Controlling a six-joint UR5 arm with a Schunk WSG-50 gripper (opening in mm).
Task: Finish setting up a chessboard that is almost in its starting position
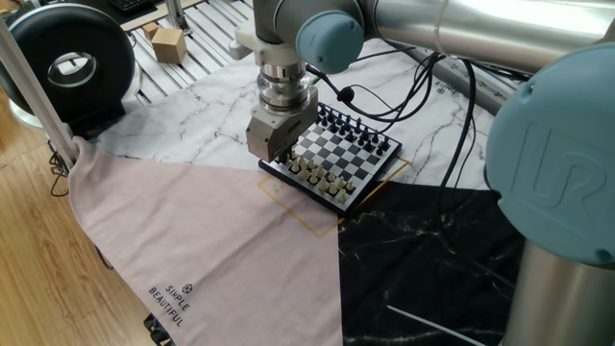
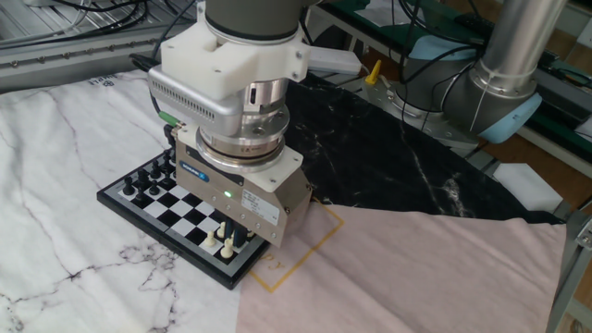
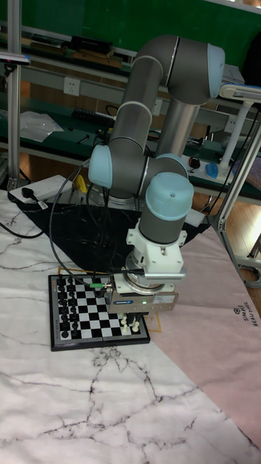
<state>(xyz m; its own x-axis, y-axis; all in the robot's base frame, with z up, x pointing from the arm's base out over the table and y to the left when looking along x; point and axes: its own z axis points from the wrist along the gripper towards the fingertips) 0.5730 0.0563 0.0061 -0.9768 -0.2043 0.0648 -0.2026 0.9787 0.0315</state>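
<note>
While the hand (image 1: 279, 157) hangs straight down over the cream-piece end of the chessboard (image 1: 338, 154), its fingertips sit low among the cream pieces (image 2: 227, 243) near one corner, and its own boxy body hides them, so whether the fingers are spread, pressed together or pinching a piece cannot be told. In the other fixed view the hand (image 2: 242, 242) shows a small green light on its housing, with two or three cream pieces standing just beside its lower edge. In the tall fixed view the hand (image 3: 138, 319) covers the right end of the chessboard (image 3: 87, 313), and a few cream pieces (image 3: 130, 326) peek out below it.

The chessboard (image 2: 176, 208) lies flat on the desk, on a white marble-patterned sheet (image 2: 65, 277), with its cream end reaching the edge of a pink cloth (image 1: 192, 250). Black pieces (image 1: 357, 132) stand in rows along the far end, well apart from the hand. A thin yellow square outline (image 2: 310, 250) is marked on the pink cloth and passes under the board's near corner. A black marble-patterned sheet (image 1: 432, 259) lies beside the pink cloth, touching it along a straight seam.

Dark cables (image 1: 423, 86) run across the white sheet behind the board. A round black device (image 1: 67, 62) and a small cardboard box (image 1: 168, 43) sit at the far left, well away from the board.
</note>
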